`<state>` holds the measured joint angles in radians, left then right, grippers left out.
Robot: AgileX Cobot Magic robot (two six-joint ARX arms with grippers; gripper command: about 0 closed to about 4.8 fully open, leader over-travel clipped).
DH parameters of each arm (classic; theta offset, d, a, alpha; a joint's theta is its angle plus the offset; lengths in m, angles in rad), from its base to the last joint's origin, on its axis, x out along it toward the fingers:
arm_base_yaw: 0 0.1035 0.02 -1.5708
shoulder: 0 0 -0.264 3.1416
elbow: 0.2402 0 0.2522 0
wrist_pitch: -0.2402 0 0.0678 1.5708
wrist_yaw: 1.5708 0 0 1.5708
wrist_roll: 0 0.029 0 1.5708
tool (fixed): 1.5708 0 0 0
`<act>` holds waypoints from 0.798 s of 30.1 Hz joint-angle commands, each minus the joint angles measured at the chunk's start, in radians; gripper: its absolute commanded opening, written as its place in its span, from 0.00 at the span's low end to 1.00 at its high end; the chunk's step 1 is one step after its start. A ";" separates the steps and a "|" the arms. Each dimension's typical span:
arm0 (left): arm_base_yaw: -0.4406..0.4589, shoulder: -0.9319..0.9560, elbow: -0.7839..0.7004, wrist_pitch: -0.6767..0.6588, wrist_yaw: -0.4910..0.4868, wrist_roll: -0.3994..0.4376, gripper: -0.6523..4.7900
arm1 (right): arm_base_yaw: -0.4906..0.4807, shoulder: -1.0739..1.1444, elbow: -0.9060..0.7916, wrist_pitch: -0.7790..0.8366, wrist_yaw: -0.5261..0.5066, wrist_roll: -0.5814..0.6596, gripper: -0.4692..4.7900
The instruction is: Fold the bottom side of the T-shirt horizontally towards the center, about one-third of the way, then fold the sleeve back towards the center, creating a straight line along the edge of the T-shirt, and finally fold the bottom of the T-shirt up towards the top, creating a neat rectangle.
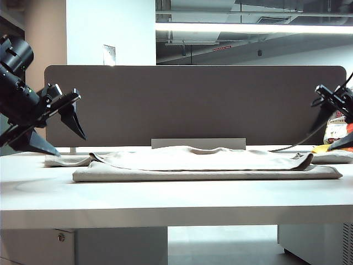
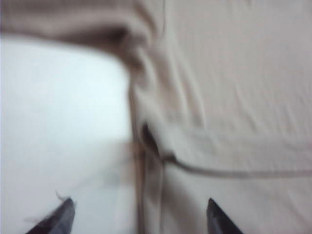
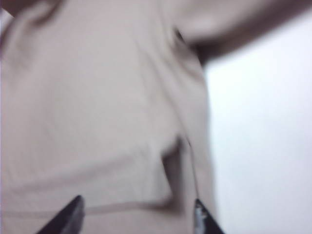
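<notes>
The T-shirt (image 1: 207, 164) lies on the table (image 1: 165, 199), between left tool (image 1: 65, 135) and right tool (image 1: 336, 132).

T-shirt (image 1: 209, 163): soft matt beige cloth from my seat, fine wrinkles, stitched hem ridge in left wrist view (image 2: 234, 171). Table (image 1: 165, 193): smooth white, faint sheen, hard laminate look. Left gripper (image 1: 58, 130), raised off table left, jaws apart: black matt plastic fingers. Right gripper (image 1: 331, 130), raised at right, jaws apart: same black matt finish. Back panel (image 1: 193, 102): grey, dull, felt-like. Bag (image 1: 335, 131) behind right gripper: glossy plastic.
</notes>
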<state>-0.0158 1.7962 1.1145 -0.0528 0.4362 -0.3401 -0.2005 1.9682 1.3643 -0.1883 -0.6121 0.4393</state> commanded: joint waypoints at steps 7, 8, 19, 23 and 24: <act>-0.079 -0.006 0.005 -0.177 0.009 0.104 0.76 | 0.006 -0.040 0.000 -0.331 0.068 -0.211 0.57; -0.079 -0.006 0.005 -0.179 0.009 0.104 0.76 | 0.007 -0.040 -0.004 -0.341 0.077 -0.213 0.57; -0.082 0.007 0.004 -0.195 -0.035 0.108 0.61 | 0.064 -0.035 -0.018 -0.331 0.151 -0.231 0.57; -0.085 0.023 0.005 -0.201 -0.028 0.108 0.61 | 0.071 -0.034 -0.018 -0.327 0.192 -0.230 0.57; -0.089 0.026 0.004 -0.201 -0.029 0.108 0.61 | 0.071 -0.034 -0.018 -0.327 0.193 -0.230 0.57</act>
<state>-0.0971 1.8198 1.1145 -0.2523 0.4015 -0.2363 -0.1303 1.9385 1.3437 -0.5274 -0.4324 0.2119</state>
